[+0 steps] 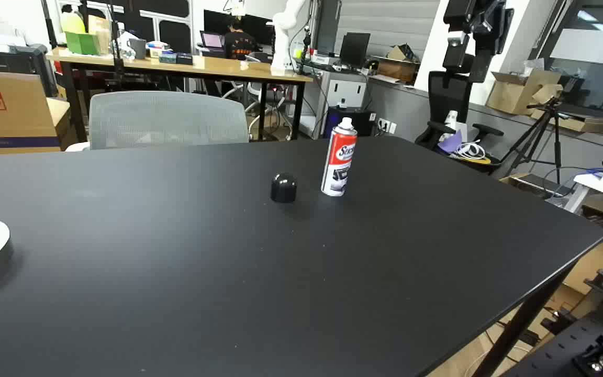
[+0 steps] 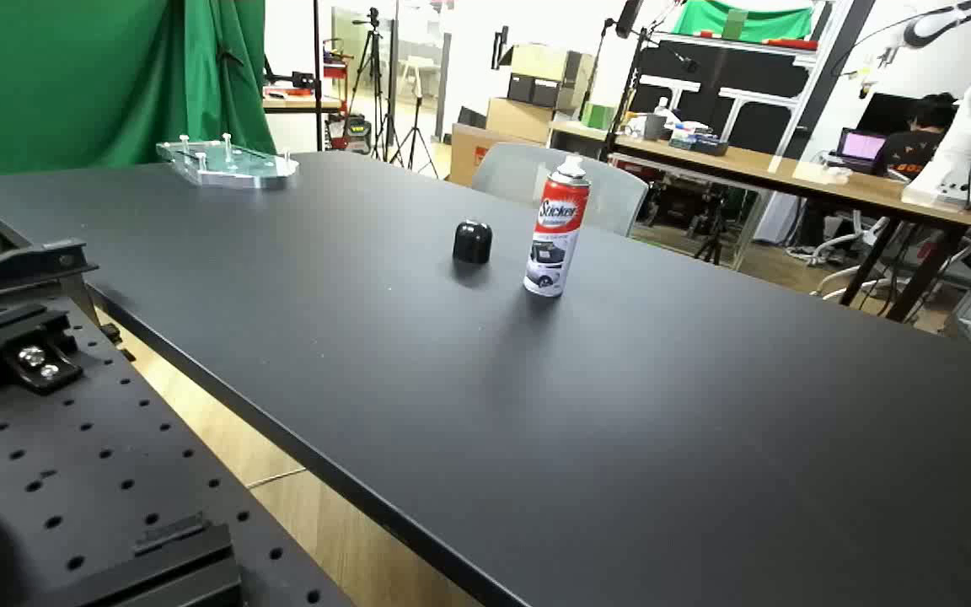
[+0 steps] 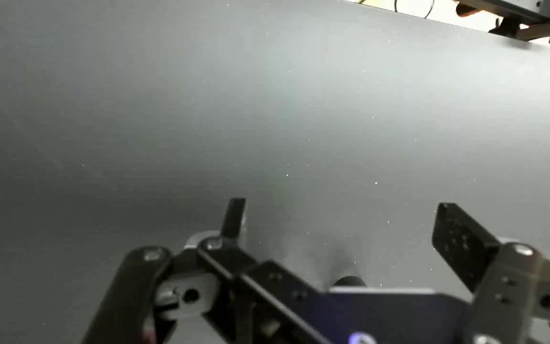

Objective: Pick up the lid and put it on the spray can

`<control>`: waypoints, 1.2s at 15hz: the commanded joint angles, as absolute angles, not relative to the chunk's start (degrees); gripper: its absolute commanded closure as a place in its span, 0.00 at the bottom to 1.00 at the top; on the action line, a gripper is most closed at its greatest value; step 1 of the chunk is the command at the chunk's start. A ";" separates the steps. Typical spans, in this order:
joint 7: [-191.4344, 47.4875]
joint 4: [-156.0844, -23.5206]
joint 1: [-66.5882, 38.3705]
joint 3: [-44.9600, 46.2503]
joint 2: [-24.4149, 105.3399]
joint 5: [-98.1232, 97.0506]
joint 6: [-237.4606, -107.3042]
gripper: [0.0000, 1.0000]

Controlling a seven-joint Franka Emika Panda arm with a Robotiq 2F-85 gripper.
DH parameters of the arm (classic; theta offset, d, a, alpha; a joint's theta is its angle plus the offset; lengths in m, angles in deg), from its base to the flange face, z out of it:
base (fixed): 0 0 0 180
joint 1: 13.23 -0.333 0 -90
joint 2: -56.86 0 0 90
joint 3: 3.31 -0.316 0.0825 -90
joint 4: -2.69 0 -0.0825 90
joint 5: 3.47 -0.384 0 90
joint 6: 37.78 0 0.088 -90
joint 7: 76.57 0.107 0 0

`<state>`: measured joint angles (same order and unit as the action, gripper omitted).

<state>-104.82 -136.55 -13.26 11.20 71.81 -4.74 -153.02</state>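
Lid point(image 1: 283, 189): black, resting dome up on the table point(image 1: 176, 272); left of the spray can point(image 1: 339, 159) in both exterior views, near it but not touching.
Gripper point(image 3: 342, 220): fingers point(image 3: 463, 243) spread wide, only tabletop between them, nothing held; raised at the right in an exterior view.
Grasp risk: lid may squirt loose if the fingers close too high on its rounded top; black on black could hide its height.
Approach risk: can is tall and slim, so a wide-set finger coming down beside the lid might topple it.
Capping risk: an off-centre lid would likely catch the nozzle point(image 1: 346, 123) and tip the can.
Can contents: upright, uncapped; fill cannot be seen.
Lid interior: presumably hollow, facing the table; hidden.
Cardboard box point(image 1: 11, 123), far left: contents out of sight.
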 commanded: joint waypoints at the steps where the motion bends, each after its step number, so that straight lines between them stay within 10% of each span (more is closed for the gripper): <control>1: -105.14 -136.49 -11.71 9.69 71.68 -5.15 -152.96 0.00; 18: -103.31 -133.32 -13.34 5.21 62.74 -5.21 -163.05 0.00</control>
<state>-104.74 -136.18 -12.86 7.86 68.15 -4.77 -159.21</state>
